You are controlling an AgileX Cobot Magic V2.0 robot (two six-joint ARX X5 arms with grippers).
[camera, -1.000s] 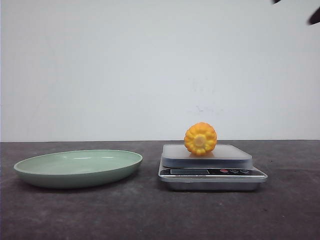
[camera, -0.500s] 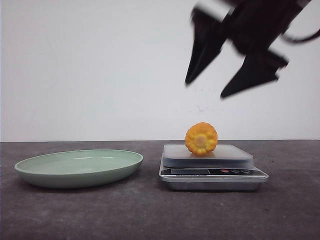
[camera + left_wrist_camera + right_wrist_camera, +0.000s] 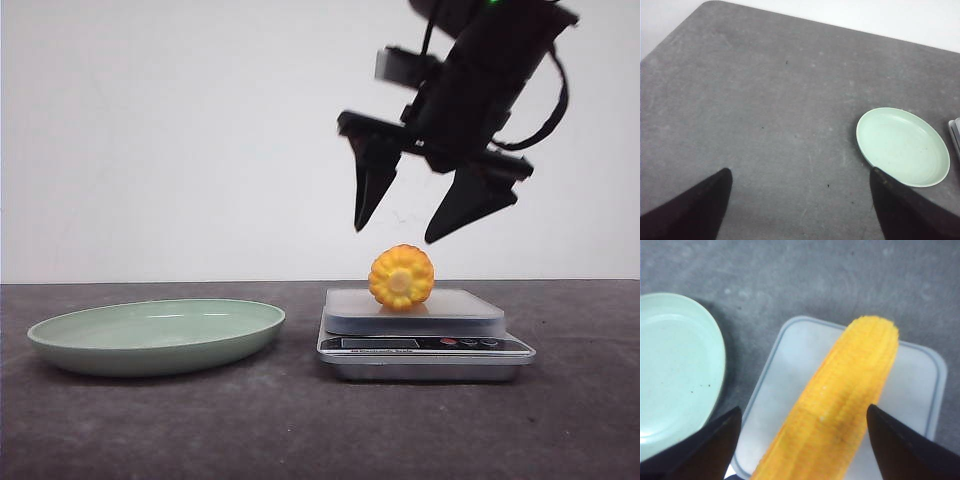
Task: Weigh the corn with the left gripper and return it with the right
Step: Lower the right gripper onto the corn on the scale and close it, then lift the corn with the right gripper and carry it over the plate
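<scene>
The yellow-orange corn [image 3: 401, 277] lies on the platform of a small kitchen scale [image 3: 425, 345], its cut end facing the front camera. In the right wrist view the corn [image 3: 840, 400] stretches lengthwise across the scale platform [image 3: 790, 370]. My right gripper [image 3: 395, 232] hangs open just above the cob, one finger to each side, not touching it; in its own view the right gripper [image 3: 802, 412] straddles the cob. The left gripper [image 3: 800, 172] is open over bare tabletop, away from the scale, and does not show in the front view.
A shallow pale green plate [image 3: 157, 335] sits on the dark grey table to the left of the scale; the plate [image 3: 902, 146] shows beside the left gripper's finger, and the plate [image 3: 675, 370] lies beside the scale. A white wall stands behind.
The right arm has come down from the upper right of the front view until its open fingers hover just above the corn. The corn, scale and plate have not moved.
</scene>
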